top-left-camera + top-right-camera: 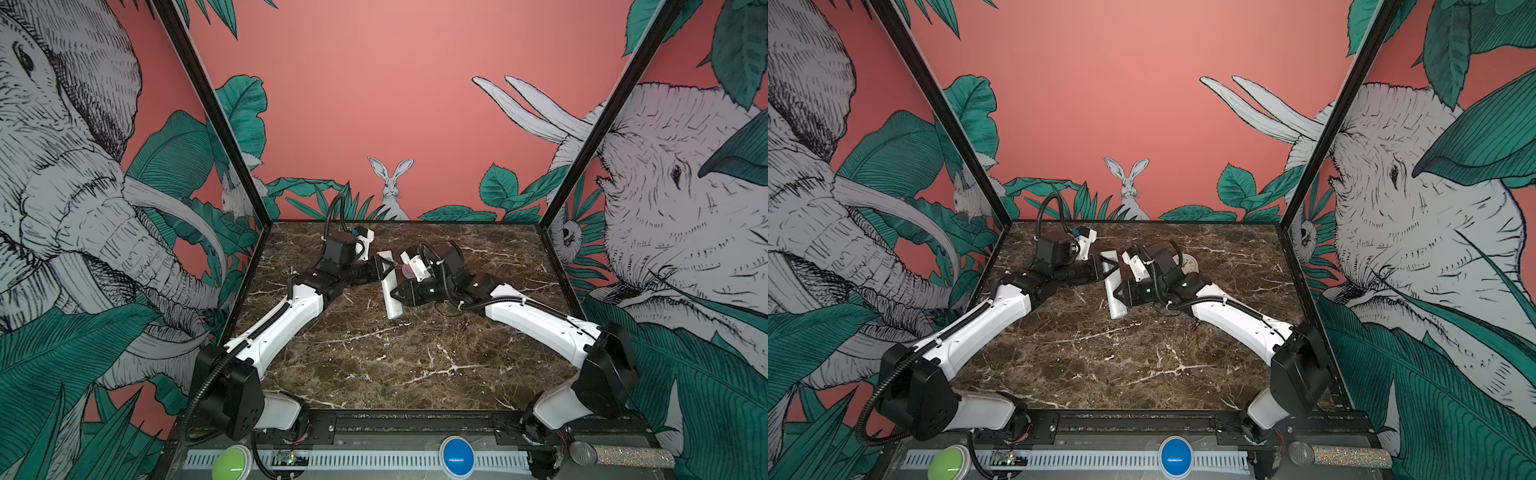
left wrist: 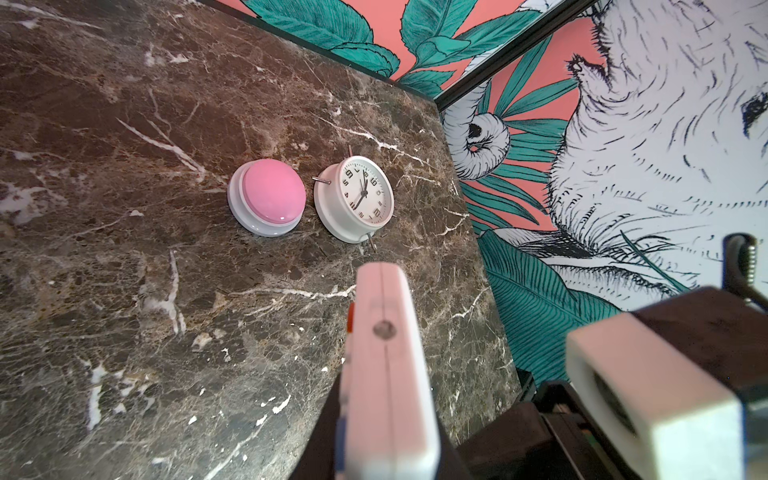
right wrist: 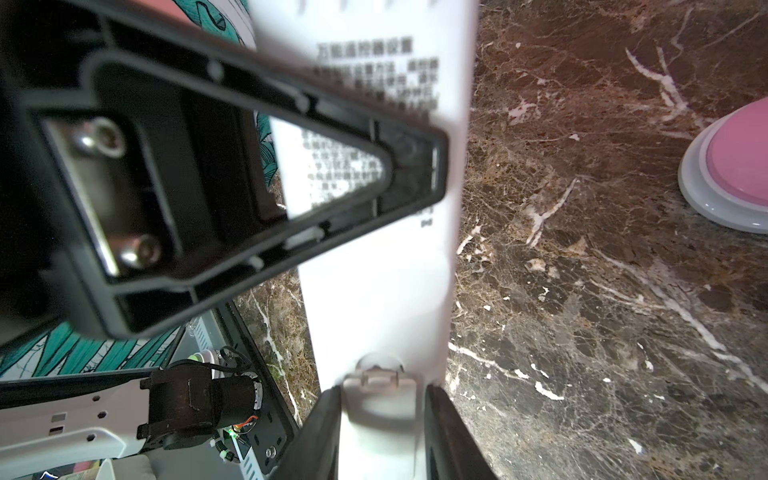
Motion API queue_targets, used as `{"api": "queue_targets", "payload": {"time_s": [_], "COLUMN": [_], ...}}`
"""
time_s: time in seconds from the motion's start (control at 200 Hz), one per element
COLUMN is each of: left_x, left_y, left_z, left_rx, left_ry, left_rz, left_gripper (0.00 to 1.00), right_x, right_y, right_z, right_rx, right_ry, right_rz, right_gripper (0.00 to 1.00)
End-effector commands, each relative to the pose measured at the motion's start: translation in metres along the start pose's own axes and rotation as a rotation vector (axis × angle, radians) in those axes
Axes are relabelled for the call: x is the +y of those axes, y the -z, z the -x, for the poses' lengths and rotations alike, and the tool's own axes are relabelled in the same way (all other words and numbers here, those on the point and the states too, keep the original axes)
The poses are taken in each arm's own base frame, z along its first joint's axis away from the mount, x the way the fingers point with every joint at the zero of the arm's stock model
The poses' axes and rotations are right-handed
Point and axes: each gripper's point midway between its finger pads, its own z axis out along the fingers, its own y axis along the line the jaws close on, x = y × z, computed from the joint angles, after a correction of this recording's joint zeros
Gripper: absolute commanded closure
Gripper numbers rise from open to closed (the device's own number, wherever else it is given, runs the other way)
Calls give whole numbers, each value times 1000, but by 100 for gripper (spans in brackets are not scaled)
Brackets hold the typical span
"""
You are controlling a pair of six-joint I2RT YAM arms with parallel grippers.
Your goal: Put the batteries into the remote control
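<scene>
The white remote control [image 1: 392,305] hangs well above the marble table [image 1: 374,365], back side up in both top views [image 1: 1116,306]. My left gripper [image 1: 383,267] is shut on its far end, and the left wrist view shows the remote control [image 2: 388,353] edge-on between the jaws [image 2: 386,419]. My right gripper [image 1: 395,293] is closing on the near part. In the right wrist view both fingers stand a little open over the back of the remote control [image 3: 374,291] beside the cover latch [image 3: 378,380]. The batteries are out of view. A tiny dark thing [image 1: 463,322] by my right forearm is too small to tell.
A pink dome button [image 2: 272,195] and a round white clock [image 2: 361,199] stand just beyond the grippers towards the back right. The walls close in the table on three sides. Green [image 1: 230,463] and blue [image 1: 457,455] buttons and a microphone [image 1: 619,455] lie on the front rail.
</scene>
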Motion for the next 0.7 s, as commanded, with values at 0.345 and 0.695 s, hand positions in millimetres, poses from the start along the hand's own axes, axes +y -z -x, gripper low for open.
{"api": "queue_targets", "payload": {"time_s": [0.345,0.695], "left_x": [-9,-7], "left_y": [1,-1], "left_z": [3,3], "left_rx": [-14,-14], "left_ry": [-14,-13], "left_rz": [-39,-35], "left_gripper": [100,100], "right_x": [8,12], "right_y": [-1,4], "right_z": [10,14], "right_rx": [-23,-43], "right_ry": [35,56], "right_rz": [39,46], "right_gripper": [72,74]}}
